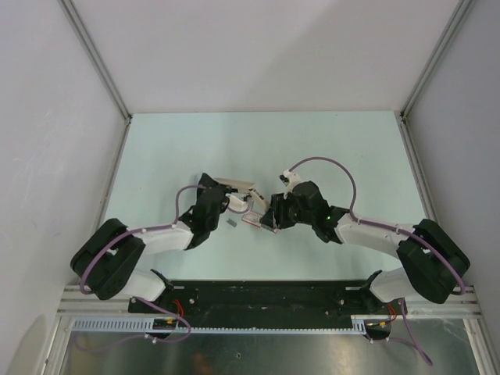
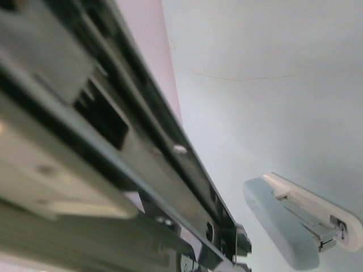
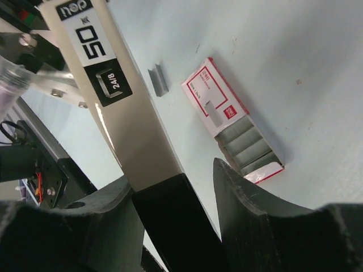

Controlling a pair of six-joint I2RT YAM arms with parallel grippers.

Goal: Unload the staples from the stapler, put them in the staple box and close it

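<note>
your right gripper point(image 3: 170, 178) stood spread around the black end of the stapler point(image 3: 122, 113): one of its fingers point(image 3: 249, 209) showed a clear gap to the stapler, while the other lay against it, so nothing was pinched there. the stapler's beige top carried a black label point(image 3: 93, 54) with white writing that read as "nop", then "50", then "24/8" beside a small staple symbol. from above, the stapler point(image 1: 242, 190) sat at the middle of the table point(image 1: 312, 148), between the two arms, with your left gripper point(image 1: 237, 201) at its 10 o'clock end and your right gripper point(image 1: 266, 212) at its 4 o'clock. i could not tell whether the left gripper was clamped: its own camera was filled by a blurred metal rail point(image 2: 187, 170) of the stapler. the staples point(image 3: 159, 81), one short grey strip, lay loose on the table just beside the stapler, near its 6 o'clock from above point(image 1: 232, 223). at 4 o'clock of the strip lay an open pink-and-white box point(image 3: 227, 113) holding more grey strips; its red print was too small to read.
</note>
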